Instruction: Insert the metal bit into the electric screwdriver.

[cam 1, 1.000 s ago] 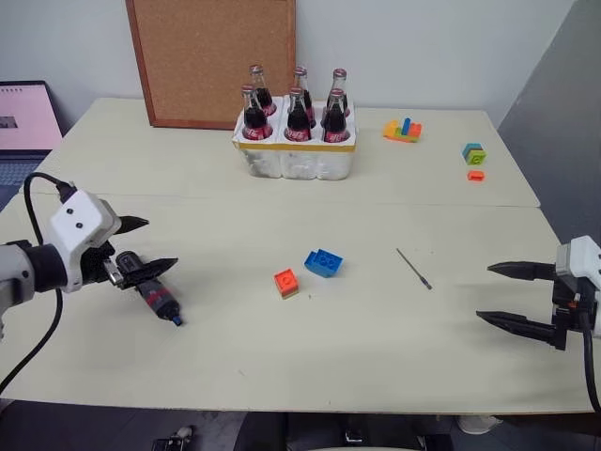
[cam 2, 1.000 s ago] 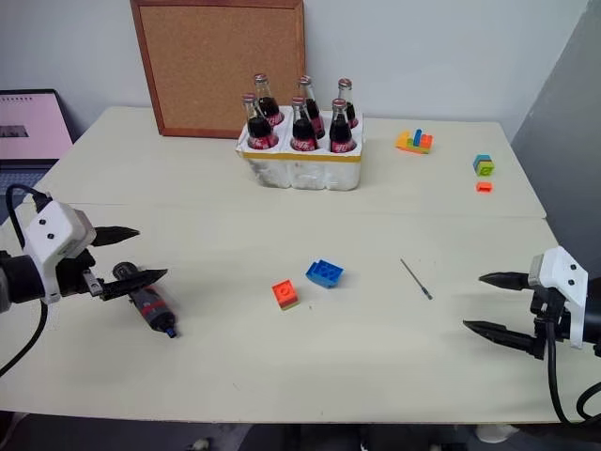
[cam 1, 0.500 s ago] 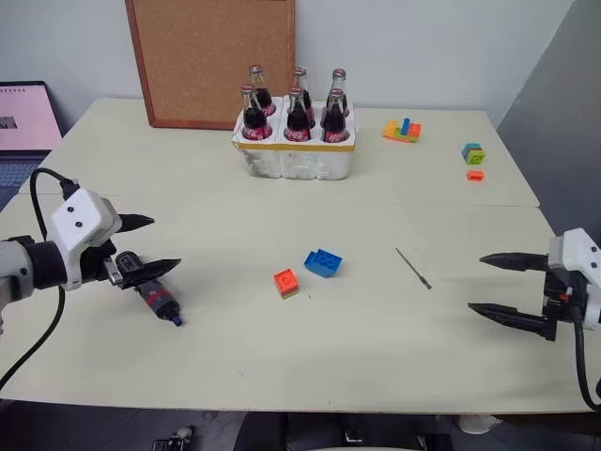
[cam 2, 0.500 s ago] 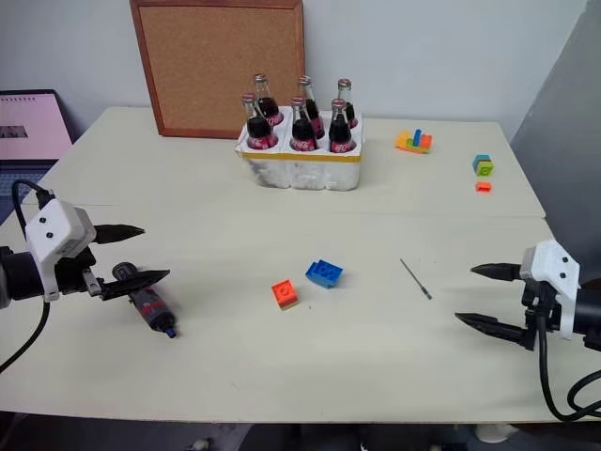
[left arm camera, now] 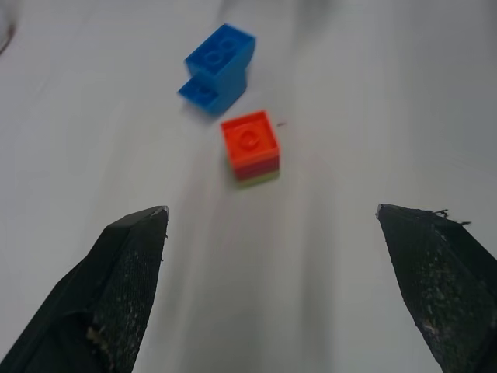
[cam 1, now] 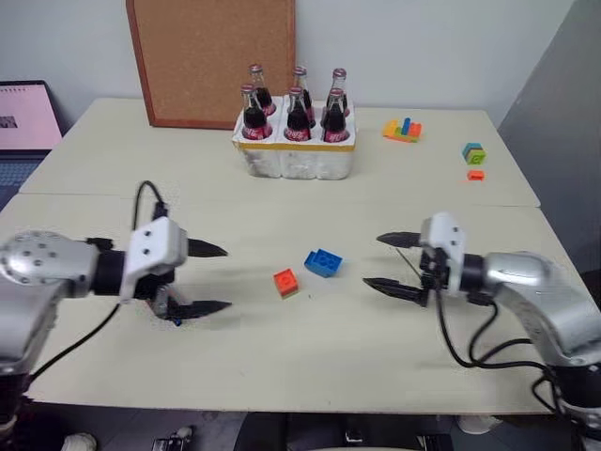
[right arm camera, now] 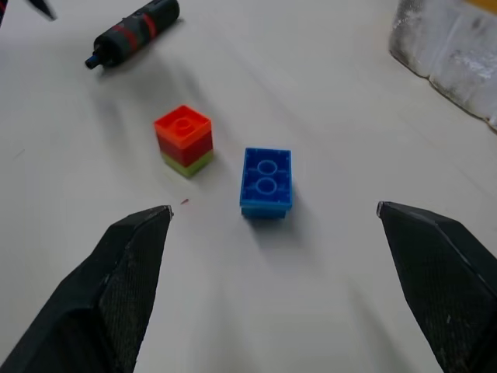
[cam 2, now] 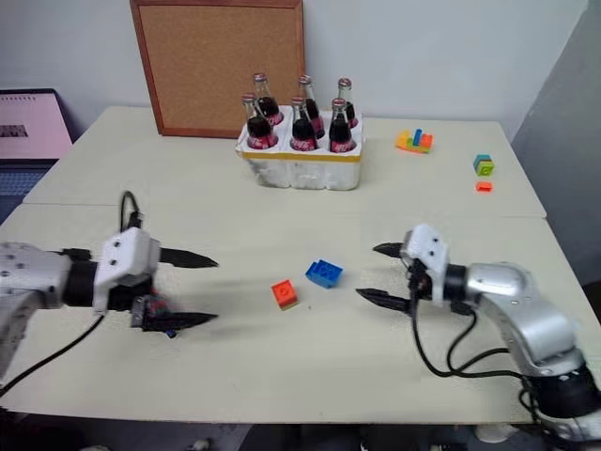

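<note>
The electric screwdriver [right arm camera: 136, 31], black with a dark red band, lies on the table at the near left. In the eye views my left gripper's body partly covers it [cam 2: 155, 308]. My left gripper [cam 1: 226, 278] stands open just past it, pointing right towards the red brick [left arm camera: 250, 144], with nothing between its fingers. My right gripper [cam 1: 372, 260] is open too and points left at the blue brick [right arm camera: 266, 183] from the right. The metal bit is partly hidden behind the right gripper's body.
The red brick [cam 1: 285, 281] and the blue brick [cam 1: 323, 262] lie between the two grippers. A white crate [cam 1: 297, 161] of cola bottles stands at the back, a cork board [cam 1: 211, 58] behind it. More coloured bricks [cam 1: 403, 129] lie at the far right.
Both grippers have swung inwards towards the middle of the table. The left one moved right past the screwdriver, and the right one moved left over where the metal bit lay. Both stay open.
</note>
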Tool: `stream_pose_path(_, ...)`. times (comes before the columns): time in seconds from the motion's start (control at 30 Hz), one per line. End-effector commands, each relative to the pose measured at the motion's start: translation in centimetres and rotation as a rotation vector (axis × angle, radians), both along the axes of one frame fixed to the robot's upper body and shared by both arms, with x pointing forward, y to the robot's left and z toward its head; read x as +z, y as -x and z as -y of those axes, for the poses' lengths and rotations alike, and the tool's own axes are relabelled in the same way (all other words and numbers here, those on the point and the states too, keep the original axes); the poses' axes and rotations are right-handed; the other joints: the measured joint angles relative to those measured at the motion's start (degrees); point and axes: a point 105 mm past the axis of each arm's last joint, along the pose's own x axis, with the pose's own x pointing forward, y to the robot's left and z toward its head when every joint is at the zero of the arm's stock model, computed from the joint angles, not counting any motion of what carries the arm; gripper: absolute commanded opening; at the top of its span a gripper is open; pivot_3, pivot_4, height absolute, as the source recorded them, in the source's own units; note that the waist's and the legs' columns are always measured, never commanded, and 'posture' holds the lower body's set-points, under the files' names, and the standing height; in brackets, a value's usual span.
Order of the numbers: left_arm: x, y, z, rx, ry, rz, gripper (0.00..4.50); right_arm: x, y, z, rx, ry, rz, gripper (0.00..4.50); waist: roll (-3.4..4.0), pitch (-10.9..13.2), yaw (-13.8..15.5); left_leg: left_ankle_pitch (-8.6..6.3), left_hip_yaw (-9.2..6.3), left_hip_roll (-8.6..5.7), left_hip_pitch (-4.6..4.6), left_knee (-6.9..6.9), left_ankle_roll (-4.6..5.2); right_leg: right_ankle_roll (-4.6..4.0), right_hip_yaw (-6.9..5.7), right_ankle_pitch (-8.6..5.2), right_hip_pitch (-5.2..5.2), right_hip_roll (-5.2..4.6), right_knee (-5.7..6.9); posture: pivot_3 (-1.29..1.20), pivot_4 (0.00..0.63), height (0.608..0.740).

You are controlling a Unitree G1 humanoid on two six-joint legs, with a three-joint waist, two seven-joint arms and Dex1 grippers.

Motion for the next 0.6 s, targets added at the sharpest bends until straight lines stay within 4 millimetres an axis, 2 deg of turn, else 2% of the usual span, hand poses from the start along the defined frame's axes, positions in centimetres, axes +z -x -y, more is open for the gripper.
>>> stream_pose_path(0.03, 0.0, 0.1, 1.8, -0.051, 0.023, 0.021, 4.49, -0.2, -1.1, -1.5, 0.036, 0.015, 0.016, 4.47, 0.00, 0.00, 0.01, 0.00, 0.00, 0.00, 0.00, 0.02, 0.00, -0.01, 0.01, 0.00, 0.00, 0.04, 0.01, 0.00, 0.150, 0.740)
stream_pose_path(0.37, -0.7, -0.5, 3.3, -0.071, 0.110, -0.002, 4.49, -2.6, -3.0, -5.6, 0.081, 0.010, -0.022, 4.47, 0.00, 0.00, -0.05, 0.00, -0.07, 0.06, 0.06, 0.02, 0.01, -0.05, -0.01, 0.00, -0.03, 0.24, 0.12, 0.00, 0.150, 0.740)
stream_pose_path(0.57, -0.7, -0.8, 3.5, -0.091, 0.097, 0.017, 4.49, -3.4, -3.9, -6.6, 0.066, 0.003, -0.029, 4.47, 0.00, -0.01, -0.15, 0.00, -0.10, 0.07, 0.05, 0.03, 0.01, -0.07, -0.03, 0.01, -0.02, 0.26, 0.12, 0.00, 0.150, 0.740)
stream_pose_path(0.6, -0.7, -0.7, 3.5, -0.102, 0.091, 0.008, 4.50, -3.4, -4.0, -6.6, 0.062, -0.004, -0.030, 4.10, 0.00, 0.00, -0.14, 0.00, -0.09, 0.06, 0.05, 0.04, 0.01, -0.07, -0.02, 0.01, -0.03, 0.25, 0.12, 0.00, 0.150, 0.740)
